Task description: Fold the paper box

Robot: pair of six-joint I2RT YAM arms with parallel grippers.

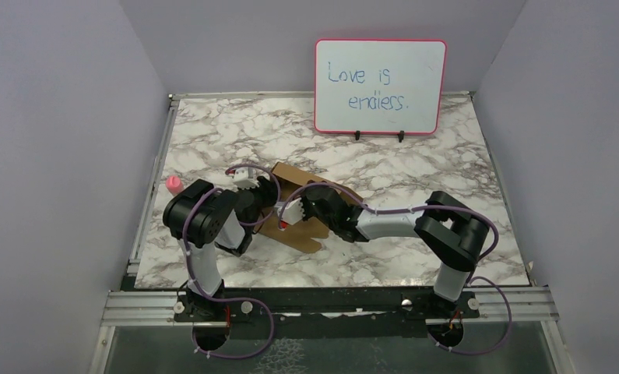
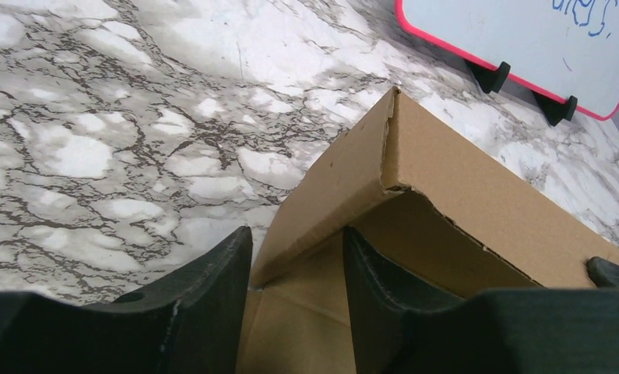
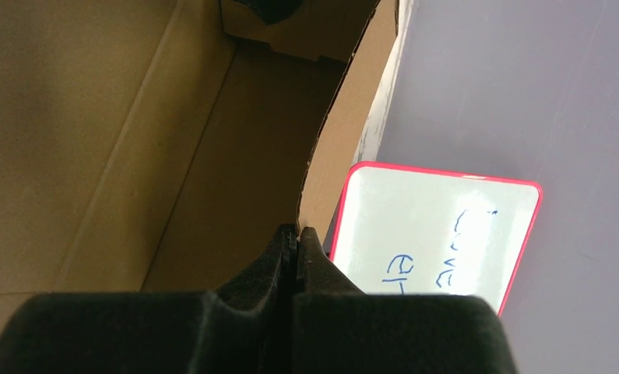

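Presently: box [image 2: 462, 187], likely light, thin, crease-prone cardboard; grasp walls near folds; left gripper [image 2: 297, 238] part-open astride a wall; right gripper [image 3: 294, 234] clenched at rim.

Left arm [image 1: 201, 226] and right arm [image 1: 438, 230] share chunky black joint housings joined by pale grey-white links. Lilac cables [image 1: 272, 327] loop along each, pooling at 6 o'clock by the bases. Left gripper [image 2: 298, 241] and right gripper [image 3: 296, 234] have matte black fingers, possibly rubber-faced.
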